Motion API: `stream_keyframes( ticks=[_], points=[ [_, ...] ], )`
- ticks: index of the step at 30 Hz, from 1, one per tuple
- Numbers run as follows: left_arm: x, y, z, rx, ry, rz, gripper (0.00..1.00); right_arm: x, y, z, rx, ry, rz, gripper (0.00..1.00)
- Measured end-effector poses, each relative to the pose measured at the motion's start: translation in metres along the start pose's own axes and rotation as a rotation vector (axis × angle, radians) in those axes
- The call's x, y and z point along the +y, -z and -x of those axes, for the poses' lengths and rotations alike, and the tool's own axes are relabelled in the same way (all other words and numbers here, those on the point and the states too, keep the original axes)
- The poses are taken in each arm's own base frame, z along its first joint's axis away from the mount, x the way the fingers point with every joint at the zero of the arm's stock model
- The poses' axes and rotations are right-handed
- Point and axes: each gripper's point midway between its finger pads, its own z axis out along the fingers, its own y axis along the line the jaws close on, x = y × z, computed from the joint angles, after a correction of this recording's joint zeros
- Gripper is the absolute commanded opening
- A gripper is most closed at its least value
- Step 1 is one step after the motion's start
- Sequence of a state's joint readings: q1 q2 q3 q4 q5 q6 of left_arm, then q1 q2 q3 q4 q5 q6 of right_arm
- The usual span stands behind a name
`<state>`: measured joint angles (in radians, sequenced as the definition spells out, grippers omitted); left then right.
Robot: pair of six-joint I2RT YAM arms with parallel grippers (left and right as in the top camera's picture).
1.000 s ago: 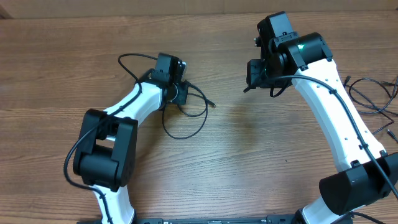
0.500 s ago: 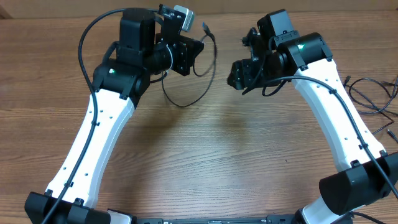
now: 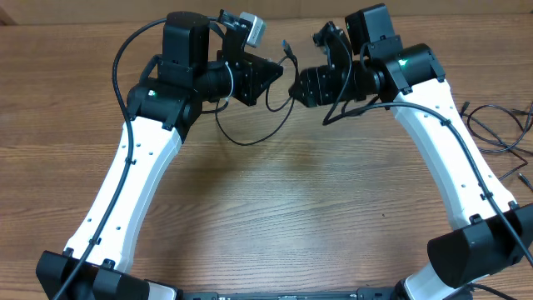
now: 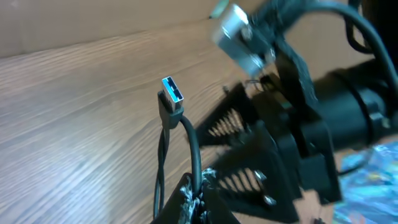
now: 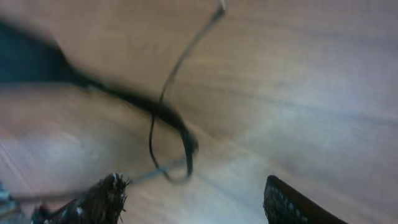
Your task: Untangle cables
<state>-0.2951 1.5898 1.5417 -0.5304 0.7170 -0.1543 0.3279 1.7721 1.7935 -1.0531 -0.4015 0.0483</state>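
A brown wood-grain table fills the scene, bare across its middle, and both white arms are lifted toward its far edge. The left end effector is clamped tight on a thin black cable. One stretch of the cable rises out of the grip and ends in a USB plug with a blue insert, pointing upward. The rest hangs below the grip in a loose loop over the wood.

The right end effector faces the left one at close range. In its own blurred wrist view its two fingers stand wide apart with nothing between them, and the hanging loop crosses the space ahead of them. More cables lie in a loose tangle at the table's right edge, well apart from the raised pair.

The step in hand looks like a two-arm handover or pull-apart: one cable lifted out, the second arm coming in to take a free part. The next move probably calls for bringing the open fingers around the stretch below the plug or the top of the loop, then closing. The cord is thin and swings freely, so a miss is a real risk.
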Motion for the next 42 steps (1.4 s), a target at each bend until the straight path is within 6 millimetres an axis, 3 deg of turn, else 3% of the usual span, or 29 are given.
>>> stream_keyframes(
  ticks=[2,4,8,13,21,22,24,25,27,34,42],
  points=[
    [-0.004,0.000,-0.001,0.003,0.001,-0.021,0.04,0.002,0.000,0.012,-0.048,0.023,0.008,0.68],
    [-0.007,0.000,-0.001,0.006,0.004,-0.039,0.04,0.004,0.001,0.024,-0.097,0.051,0.014,0.57],
    [-0.010,0.000,-0.001,0.007,0.017,-0.059,0.04,0.007,0.002,0.035,-0.138,0.065,0.028,0.18],
    [-0.010,0.000,-0.001,0.008,0.028,-0.059,0.04,0.006,0.001,0.025,-0.097,0.053,0.024,0.04],
    [0.003,0.000,0.001,-0.005,0.029,0.017,0.04,-0.001,0.000,0.004,-0.017,0.015,-0.004,0.04],
    [0.004,0.000,0.001,-0.006,0.029,0.024,0.04,-0.002,0.000,0.004,-0.015,0.013,-0.012,0.10],
    [0.006,0.000,0.002,-0.008,0.033,0.037,0.04,-0.004,0.000,0.005,-0.019,0.009,-0.022,0.42],
    [0.007,0.000,0.002,-0.009,0.033,0.039,0.04,-0.004,0.000,0.006,-0.026,0.015,-0.023,0.53],
    [0.006,0.000,0.002,-0.009,0.036,0.037,0.04,-0.004,0.000,0.011,-0.046,0.025,-0.026,0.57],
    [-0.006,0.000,0.000,0.001,0.045,-0.033,0.04,-0.002,0.001,0.025,-0.101,0.065,-0.021,0.50],
    [-0.026,0.002,0.007,-0.012,0.040,-0.145,0.04,0.001,0.002,0.032,-0.130,0.080,-0.010,0.14]
  ],
)
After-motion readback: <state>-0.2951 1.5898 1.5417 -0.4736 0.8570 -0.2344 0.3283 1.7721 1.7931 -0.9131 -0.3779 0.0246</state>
